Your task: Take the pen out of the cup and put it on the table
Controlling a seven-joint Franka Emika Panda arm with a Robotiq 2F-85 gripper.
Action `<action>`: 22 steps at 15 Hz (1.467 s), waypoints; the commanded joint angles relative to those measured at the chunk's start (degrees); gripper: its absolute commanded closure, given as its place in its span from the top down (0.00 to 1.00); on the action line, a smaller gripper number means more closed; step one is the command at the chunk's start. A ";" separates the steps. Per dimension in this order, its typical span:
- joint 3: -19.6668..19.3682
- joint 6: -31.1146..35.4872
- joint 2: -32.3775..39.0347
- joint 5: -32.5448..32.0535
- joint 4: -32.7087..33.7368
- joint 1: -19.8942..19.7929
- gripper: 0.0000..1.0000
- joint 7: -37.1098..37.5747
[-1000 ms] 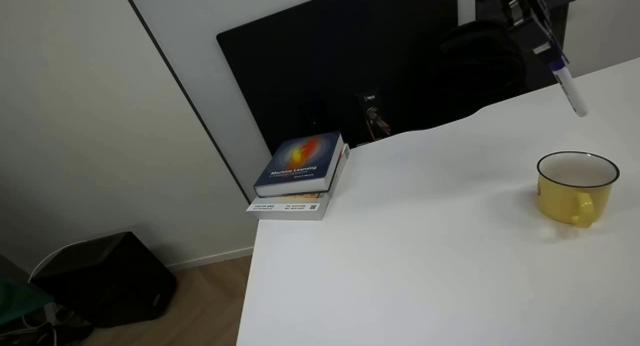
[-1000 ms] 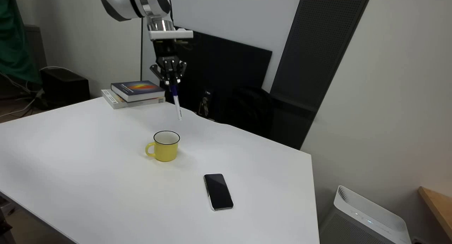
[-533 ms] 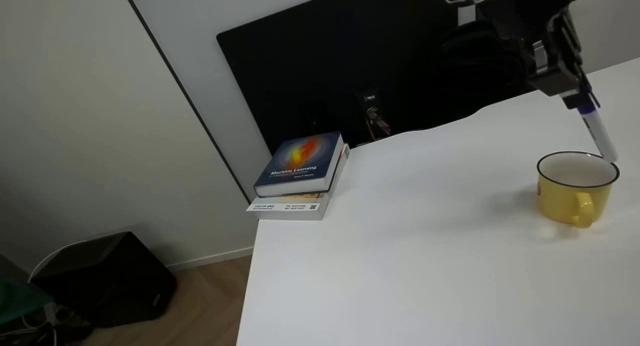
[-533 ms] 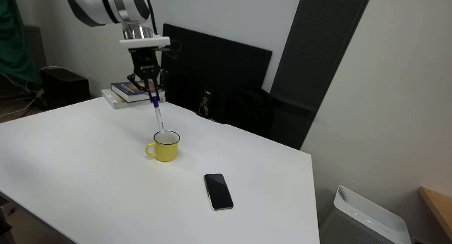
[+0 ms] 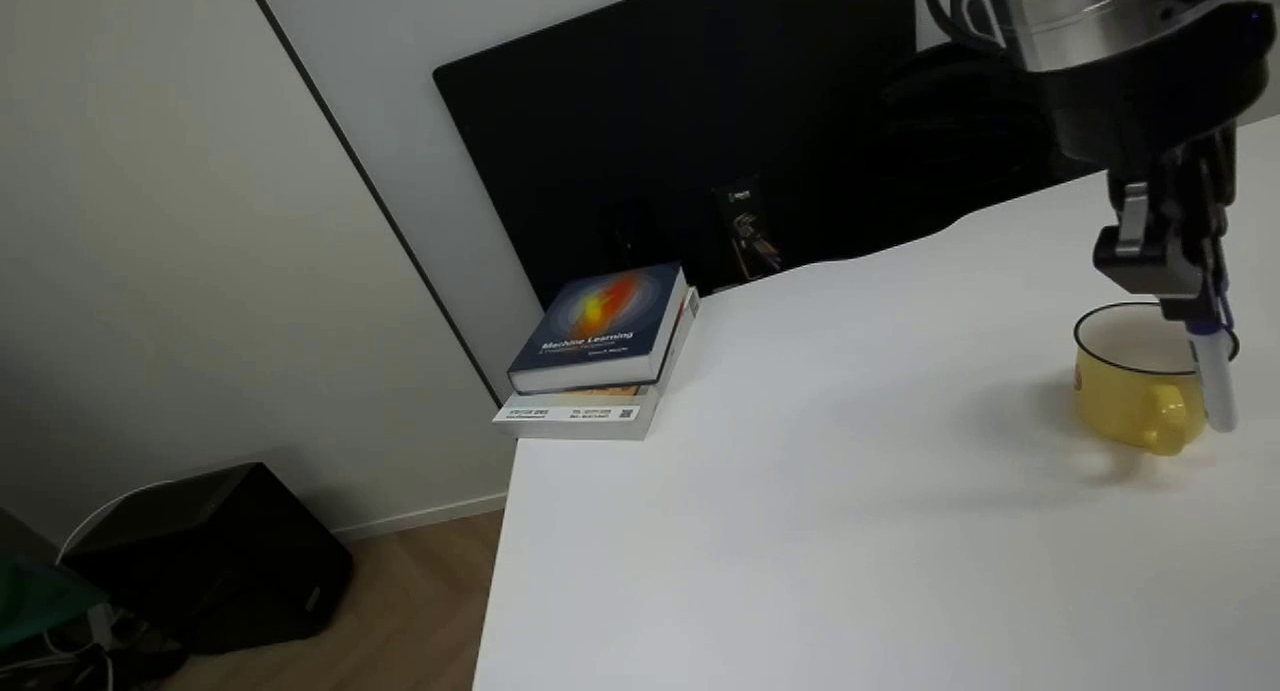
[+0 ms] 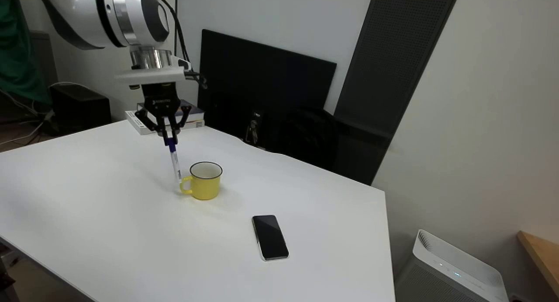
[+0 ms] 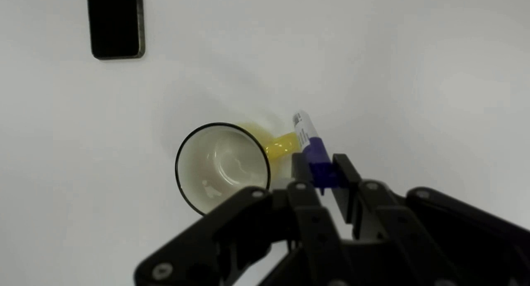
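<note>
My gripper (image 7: pixel 321 167) is shut on the blue capped end of the pen (image 7: pixel 307 126). The pen's white body points down and slightly tilted, and it shows in both exterior views (image 5: pixel 1213 379) (image 6: pixel 175 165). It is outside the cup, beside the cup's handle. I cannot tell whether it touches the handle or the table top. The yellow cup (image 6: pixel 206 189) stands upright on the white table (image 6: pixel 131 214). It also shows in the wrist view (image 7: pixel 198 162), with nothing inside it. In an exterior view the pen and gripper partly cover the cup (image 5: pixel 1125 401).
A black phone (image 6: pixel 270 237) lies on the table, and it also shows in the wrist view (image 7: pixel 116 23). Several books (image 5: pixel 600 326) are stacked at the table's far corner. A black panel (image 6: pixel 266 74) stands behind the table edge.
My gripper has moved down with the pen, passing from behind and above the cup to the cup's handle side. The gripper stays shut on the pen. The cup has not moved.
</note>
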 commanded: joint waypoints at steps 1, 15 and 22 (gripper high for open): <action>-0.41 9.51 -4.03 4.62 -8.59 -3.51 0.05 0.95; 0.84 33.13 -1.60 21.63 -19.69 -11.92 0.05 -10.97; 10.12 35.43 0.91 40.17 -19.71 -20.88 0.05 -25.38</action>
